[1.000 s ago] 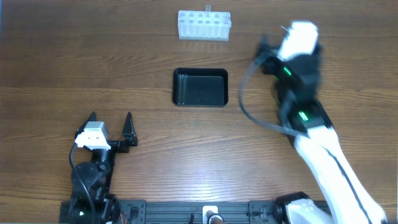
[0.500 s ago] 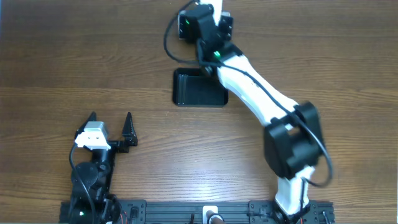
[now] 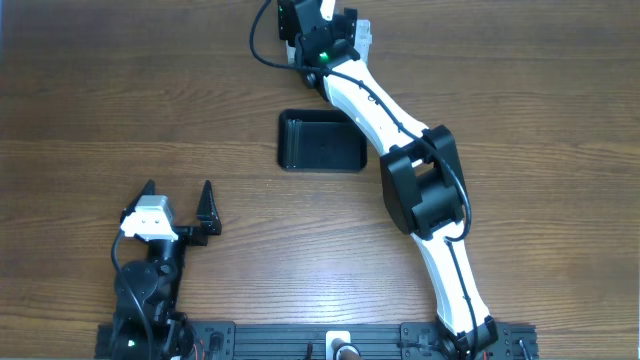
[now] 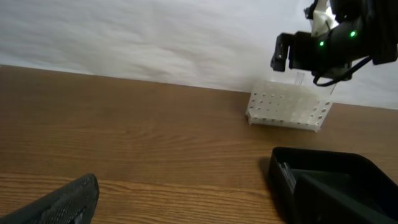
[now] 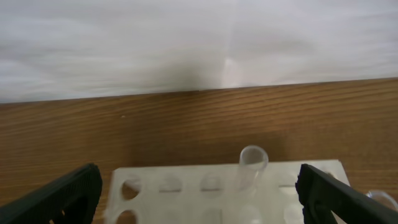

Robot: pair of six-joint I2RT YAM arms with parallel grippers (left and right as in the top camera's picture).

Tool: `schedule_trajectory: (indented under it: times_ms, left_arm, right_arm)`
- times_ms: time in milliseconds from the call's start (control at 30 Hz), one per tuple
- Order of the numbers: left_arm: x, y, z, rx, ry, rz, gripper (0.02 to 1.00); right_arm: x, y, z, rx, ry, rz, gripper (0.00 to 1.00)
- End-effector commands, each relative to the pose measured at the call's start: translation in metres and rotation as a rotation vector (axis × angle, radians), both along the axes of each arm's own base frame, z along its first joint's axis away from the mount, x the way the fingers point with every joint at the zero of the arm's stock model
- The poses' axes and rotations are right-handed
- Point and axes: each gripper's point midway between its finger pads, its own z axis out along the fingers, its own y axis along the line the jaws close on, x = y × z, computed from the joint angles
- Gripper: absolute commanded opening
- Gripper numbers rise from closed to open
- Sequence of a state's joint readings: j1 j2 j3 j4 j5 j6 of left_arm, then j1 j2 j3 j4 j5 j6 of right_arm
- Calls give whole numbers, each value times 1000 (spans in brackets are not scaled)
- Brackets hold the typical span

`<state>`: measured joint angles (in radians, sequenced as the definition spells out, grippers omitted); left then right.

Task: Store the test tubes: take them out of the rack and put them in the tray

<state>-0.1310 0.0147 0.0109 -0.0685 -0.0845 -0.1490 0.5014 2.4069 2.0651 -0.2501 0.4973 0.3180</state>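
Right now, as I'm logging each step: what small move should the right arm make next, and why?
Probably lower the right gripper straight down around the tube. Its fingers are open and sit just above the rack. The tube stands upright in the rack between them, not yet gripped, so a short descent should bring the fingers alongside it for a grasp.
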Motion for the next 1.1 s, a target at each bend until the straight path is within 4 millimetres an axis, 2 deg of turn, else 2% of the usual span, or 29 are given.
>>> schedule_trajectory:
  times_ms: [33,333,600,700,1100]
  left_arm:
    - [0,0,0,14,-5,-6,1000]
    - [0,0,0,14,-5,-6,1000]
    - [0,0,0,14,-5,-6,1000]
    - [0,0,0,14,-5,-6,1000]
    - [0,0,0,14,-5,-6,1000]
  right_arm:
    - [13,-16,1,-46,-21,-24,993]
    - [20,-12,-3,-41,-47,-2,991]
    - [24,-16,-21,-48,-33,-10,989]
    - [25,-17,-21,-48,-34,-13,934]
    - [24,-26,-25,-68,-15,-34,570]
